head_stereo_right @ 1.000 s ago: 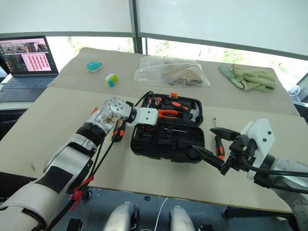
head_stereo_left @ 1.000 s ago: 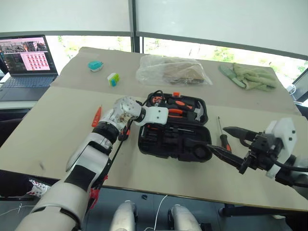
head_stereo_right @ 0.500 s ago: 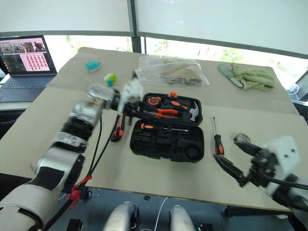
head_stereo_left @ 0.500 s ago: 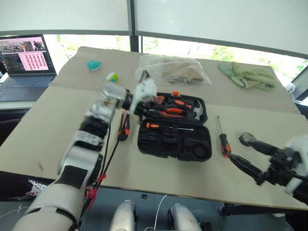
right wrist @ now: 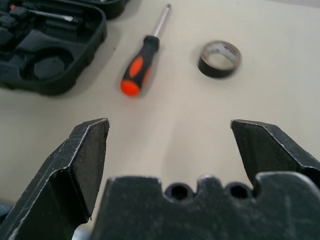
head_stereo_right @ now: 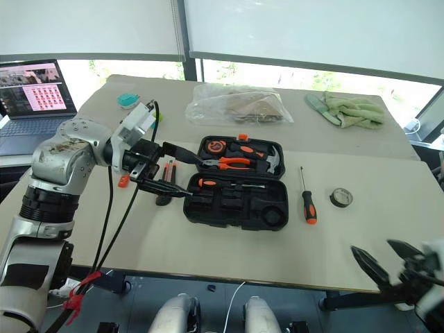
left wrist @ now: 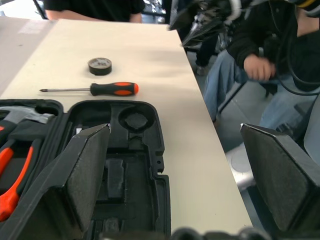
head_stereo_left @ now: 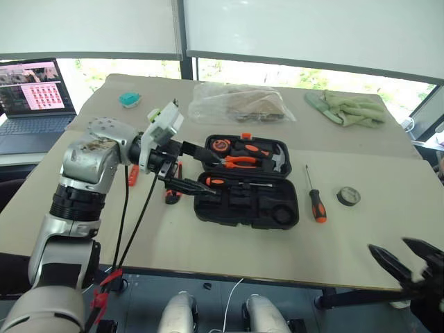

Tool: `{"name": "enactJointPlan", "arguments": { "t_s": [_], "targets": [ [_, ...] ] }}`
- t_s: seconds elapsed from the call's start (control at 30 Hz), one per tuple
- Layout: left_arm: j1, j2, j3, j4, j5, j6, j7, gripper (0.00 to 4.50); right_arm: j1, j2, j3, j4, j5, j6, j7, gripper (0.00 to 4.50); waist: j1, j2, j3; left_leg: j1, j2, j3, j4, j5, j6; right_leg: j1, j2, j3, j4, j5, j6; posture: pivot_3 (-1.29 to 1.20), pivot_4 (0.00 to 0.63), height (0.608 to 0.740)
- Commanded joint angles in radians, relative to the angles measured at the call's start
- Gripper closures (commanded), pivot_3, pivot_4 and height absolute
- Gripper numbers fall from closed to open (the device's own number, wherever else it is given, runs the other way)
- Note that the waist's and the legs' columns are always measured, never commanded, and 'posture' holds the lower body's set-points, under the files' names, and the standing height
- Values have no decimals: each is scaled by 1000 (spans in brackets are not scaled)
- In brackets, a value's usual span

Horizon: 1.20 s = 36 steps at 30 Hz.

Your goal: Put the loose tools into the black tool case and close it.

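Observation:
The black tool case (head_stereo_left: 239, 202) lies open in the middle of the table, with pliers, a hammer and an orange-handled screwdriver in its slots. My left gripper (head_stereo_left: 207, 171) hovers open and empty over the case's left edge. Right of the case lie a loose screwdriver (head_stereo_left: 313, 195) and a black tape roll (head_stereo_left: 348, 196). Left of the case, under my left arm, lie an orange-and-black tool (head_stereo_right: 164, 186) and an orange tester pen (head_stereo_right: 123, 181). My right gripper (head_stereo_left: 388, 245) hangs open and empty past the table's front right edge, pointing at the screwdriver (right wrist: 137, 72) and tape roll (right wrist: 219, 58).
At the back stand a clear plastic bag (head_stereo_left: 239, 104), a green towel (head_stereo_left: 350, 107) and a teal object (head_stereo_left: 128, 99). A laptop (head_stereo_left: 31, 87) sits at the far left. People sit beyond the table's right side, one hand (left wrist: 257, 65) showing.
My left gripper opened, lifted off the case and drew back left; an orange-handled screwdriver now lies in the case. My right gripper dropped down and right, uncovering the tape roll.

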Motion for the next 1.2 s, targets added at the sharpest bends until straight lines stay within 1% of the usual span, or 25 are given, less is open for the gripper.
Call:
{"name": "enactJointPlan", "arguments": {
  "t_s": [0.03,0.1,0.17,0.27,0.4,0.5,0.53,0.57,0.67,0.7,0.77,0.9,0.93,0.97,1.03,1.07,1.13,1.2],
  "targets": [
    [9,3,9,-47,-14,-22,30,27,-143,-1,140,77,-83,-9,-77,0,2,1,0,0,0,0,-1,0,0,0,0,0,0,0,0,0,150,740],
    [18,3,9,-66,-19,-17,43,27,-256,20,241,153,-144,-1,-138,0,3,1,0,-2,0,2,-1,0,0,-2,1,0,0,0,0,0,150,740],
    [24,6,9,-80,-23,-13,53,27,-320,28,315,211,-204,-5,-170,0,4,1,0,-3,0,2,0,0,0,-3,1,0,0,0,0,0,150,740],
    [27,10,8,-90,-23,-7,66,27,-378,46,383,267,-240,-5,-181,0,13,2,1,-5,-2,4,0,0,0,-5,0,0,1,0,1,0,150,740],
    [29,15,2,-84,-5,-27,83,27,-451,91,441,341,-290,-2,-228,0,10,2,1,-6,-2,5,0,0,0,-6,0,0,1,0,1,0,150,740],
    [24,16,1,-66,-4,-27,92,0,-461,143,437,319,-284,16,-265,767,7,2,1,-6,-2,5,0,0,0,-6,0,0,2,0,1,0,150,740],
    [22,17,0,-59,-3,-29,93,0,-455,153,440,304,-286,17,-268,1178,7,2,0,-6,-2,5,0,0,0,-6,0,0,2,0,2,0,150,740],
    [19,19,-1,-51,-2,-34,92,0,-453,161,441,293,-291,17,-275,1428,7,2,1,-6,-1,5,0,0,0,-6,0,0,2,0,2,0,150,740],
    [17,21,-4,-20,12,-62,93,0,-482,226,387,247,-274,38,-358,2421,5,2,0,-6,-1,5,0,0,0,-6,0,0,2,0,2,0,150,740],
    [17,21,-5,-11,16,-70,93,0,-492,238,373,224,-263,53,-372,2857,4,2,1,-6,-1,5,0,0,0,-6,0,0,2,0,2,0,150,740],
    [23,25,-3,-8,14,-73,92,0,-515,239,319,168,-236,84,-393,3451,4,2,1,-6,-2,5,0,0,0,-7,0,0,4,-1,1,0,150,740],
    [35,43,-4,-16,8,-65,83,0,-576,206,241,133,-181,141,-389,3456,4,3,1,-6,-2,5,0,0,0,-8,0,1,6,-1,2,0,150,740],
    [37,50,-6,-19,7,-61,78,0,-600,190,226,137,-162,150,-375,3456,4,3,1,-6,-2,5,0,0,0,-8,0,1,6,-1,2,0,150,740],
    [47,68,-7,-31,1,-55,62,0,-647,144,227,151,-126,139,-303,3456,4,3,1,-6,-2,5,0,0,0,-8,0,1,6,-1,1,0,150,740],
    [70,97,-7,-60,-15,-40,41,0,-729,26,299,187,-63,82,-49,3456,-4,5,3,-6,-2,6,0,0,0,-8,0,1,6,-1,1,0,150,740],
    [76,104,-7,-69,-19,-35,39,0,-756,-28,355,211,-58,41,76,3456,-6,6,3,-6,-2,7,0,0,0,-9,0,3,6,-1,1,0,150,740],
    [78,106,-10,-77,-21,-33,43,0,-795,-93,452,271,-86,-26,226,3456,-6,6,3,-5,-1,7,-1,0,0,-9,1,3,7,-1,1,0,150,740],
    [77,106,-12,-80,-18,-33,44,0,-831,-131,531,333,-128,-88,321,3456,-1,5,4,-4,1,6,-1,0,0,-8,3,0,6,-2,-1,0,150,740]
  ]
}}
